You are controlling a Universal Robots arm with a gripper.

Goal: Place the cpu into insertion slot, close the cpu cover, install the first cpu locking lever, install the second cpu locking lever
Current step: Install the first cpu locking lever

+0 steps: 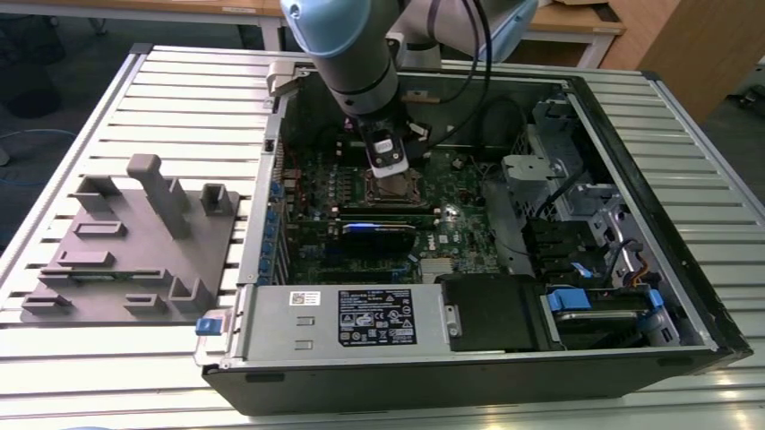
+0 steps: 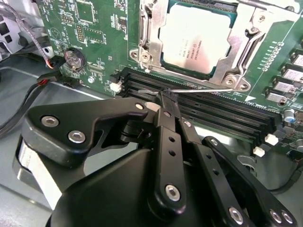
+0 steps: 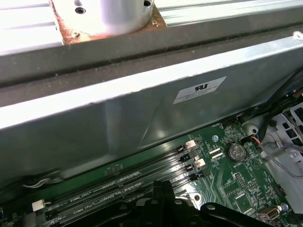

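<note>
As the computer case (image 1: 669, 161) lies on its side on the slatted table (image 1: 179, 98) with its side panel off, the motherboard (image 2: 90, 42) faces upward. In my judgement this layout is what gives the arm access from above. A grey fixture (image 1: 132, 242) stands on the table at the exterior view's left, well apart from the case, and no task part can be made out on it. Inside the case, the cpu cover (image 2: 246, 33) lies folded flat around the cpu (image 2: 199, 35), whose silver top shows through the cover's cut-out. The chip is thus seated in the insertion slot (image 1: 395, 190). That arrangement suggests seating and covering are complete and the work stands at a lever. A thin wire locking lever (image 2: 203, 89) runs along the cover's edge, between the cover and the black memory slots (image 2: 222, 113). Which of the two levers it is cannot be determined. The arm (image 1: 353, 63) descends steeply into the case, its wrist directly above the socket area. The gripper (image 2: 164, 97) is angled down toward the board, its fingers drawn together with no gap visible between them. Their tips meet at the lever rod. Whether the rod is pinched between them or only pressed against cannot be established.
</note>
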